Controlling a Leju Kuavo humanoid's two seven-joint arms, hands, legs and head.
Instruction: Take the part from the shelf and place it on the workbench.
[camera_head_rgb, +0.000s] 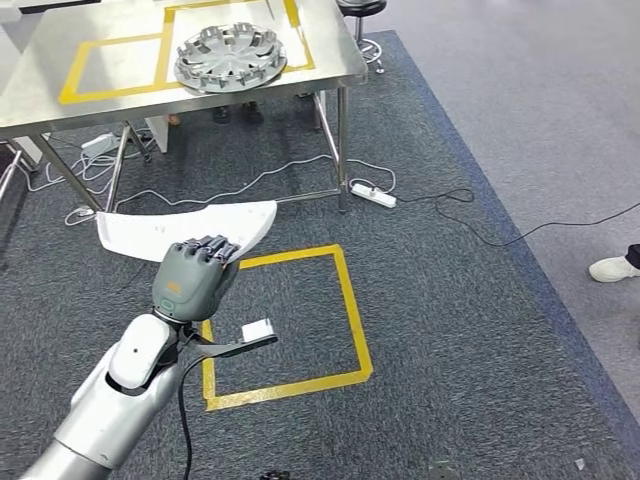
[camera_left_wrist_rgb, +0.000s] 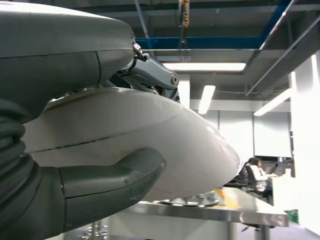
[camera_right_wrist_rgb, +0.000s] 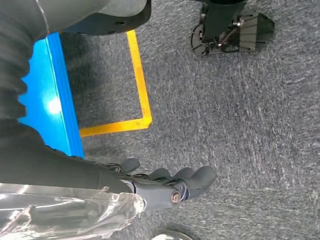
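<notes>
My left hand (camera_head_rgb: 193, 276) grips a white curved panel, the part (camera_head_rgb: 189, 226), by its near edge and carries it level above the grey carpet. In the left wrist view the part (camera_left_wrist_rgb: 158, 135) lies between the thick thumb (camera_left_wrist_rgb: 113, 180) and the darker fingers (camera_left_wrist_rgb: 151, 75). The steel workbench (camera_head_rgb: 45, 60) stands ahead at the far side, marked with yellow tape rectangles, and its edge (camera_left_wrist_rgb: 241, 210) lies beyond the part's tip. My right hand (camera_right_wrist_rgb: 170, 184) hangs over the carpet with its fingers stretched out and nothing in them.
A silver wheel cover (camera_head_rgb: 230, 57) lies on the workbench's right half. A yellow tape square (camera_head_rgb: 355, 320) marks the floor ahead of me. A power strip (camera_head_rgb: 373, 194) and cables lie by the bench legs. A person's shoe (camera_head_rgb: 615, 267) is at the right edge.
</notes>
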